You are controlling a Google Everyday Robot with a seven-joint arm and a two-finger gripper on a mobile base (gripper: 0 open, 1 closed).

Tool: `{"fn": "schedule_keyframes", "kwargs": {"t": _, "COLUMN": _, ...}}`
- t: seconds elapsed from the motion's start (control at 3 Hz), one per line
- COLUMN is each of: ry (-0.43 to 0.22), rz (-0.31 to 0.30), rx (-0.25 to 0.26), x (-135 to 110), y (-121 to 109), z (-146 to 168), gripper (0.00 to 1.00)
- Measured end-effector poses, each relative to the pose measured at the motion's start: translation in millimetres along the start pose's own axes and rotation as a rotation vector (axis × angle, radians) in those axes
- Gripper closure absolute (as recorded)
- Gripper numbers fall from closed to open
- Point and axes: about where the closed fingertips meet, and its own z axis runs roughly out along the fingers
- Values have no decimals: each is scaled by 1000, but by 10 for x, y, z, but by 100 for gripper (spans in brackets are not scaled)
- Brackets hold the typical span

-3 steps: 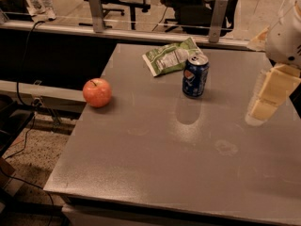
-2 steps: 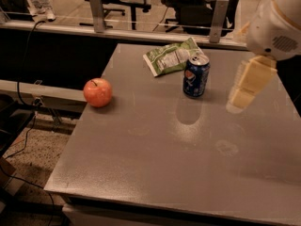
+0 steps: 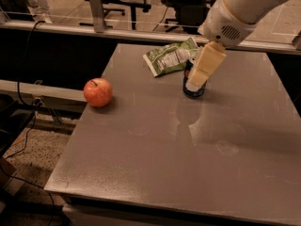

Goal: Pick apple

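The red-orange apple (image 3: 98,92) with a short dark stem sits near the left edge of the grey table (image 3: 188,154). My gripper (image 3: 197,81) hangs from the white arm at the upper right, above the table and in front of the blue soda can (image 3: 193,88), well to the right of the apple. The gripper holds nothing that I can see.
A green and white chip bag (image 3: 170,56) lies at the back of the table behind the can. A counter rail and office chairs stand beyond the table. Cables and a low shelf are on the floor to the left.
My arm and gripper have swung left from the table's right side to in front of the soda can. The apple, can and bag have not moved.
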Motion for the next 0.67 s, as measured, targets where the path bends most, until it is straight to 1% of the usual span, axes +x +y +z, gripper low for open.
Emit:
{"fn": "schedule_keyframes", "kwargs": {"t": 0.33, "ry": -55, "rz": -2, "rx": -24, "x": -301, "y": -121, "z": 235, "gripper": 0}}
{"fn": "schedule_keyframes", "kwargs": {"t": 0.67, "ry": -79, "rz": -13, "rx": -55, "x": -607, "y": -97, "z": 527, "gripper": 0}}
